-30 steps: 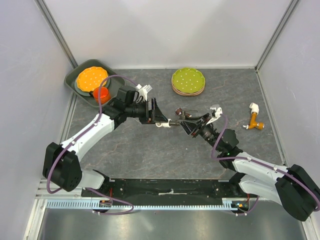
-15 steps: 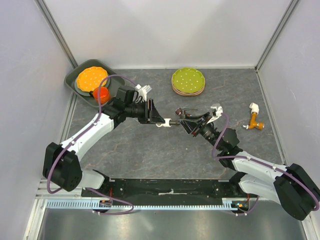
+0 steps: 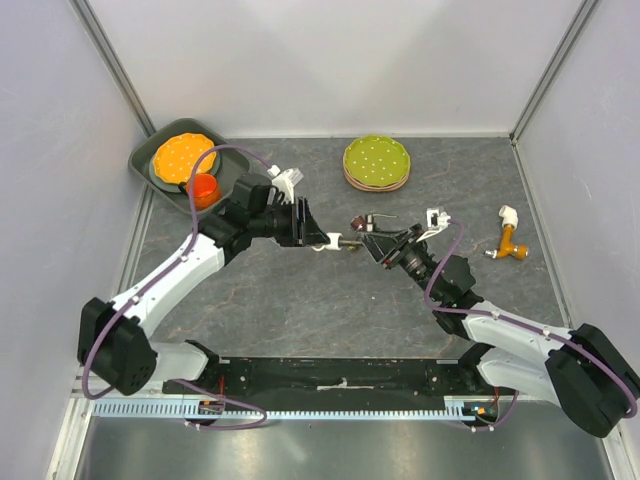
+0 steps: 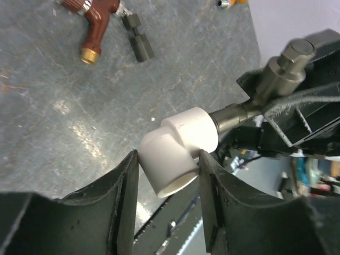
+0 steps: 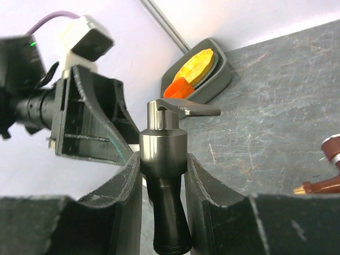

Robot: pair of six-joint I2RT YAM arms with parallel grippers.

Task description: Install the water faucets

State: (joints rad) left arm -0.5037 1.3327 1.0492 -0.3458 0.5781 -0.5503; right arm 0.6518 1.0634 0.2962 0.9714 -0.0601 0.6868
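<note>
The left gripper (image 4: 169, 175) is closed on a white plastic elbow fitting (image 4: 183, 141), and the right gripper (image 5: 162, 170) is closed round the barrel of a dark grey crank-handled tap (image 5: 162, 143). They meet above mid-table with the tap's stem in the elbow's mouth. The joint looks begun, though how deep it sits is unclear. Waiting on the table are one reddish-brown tap (image 4: 98, 13), one small dark grey stub (image 4: 139, 41) beside it, and one orange-yellow tap (image 3: 511, 243) with a second white elbow (image 3: 509, 213).

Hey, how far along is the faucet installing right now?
Done, apparently: an orange tap at right wears a white fitting. In hand: left pincer grips the white elbow, right pincer the grey tap, its stem entering the elbow. Left: the brown tap lies loose.
</note>
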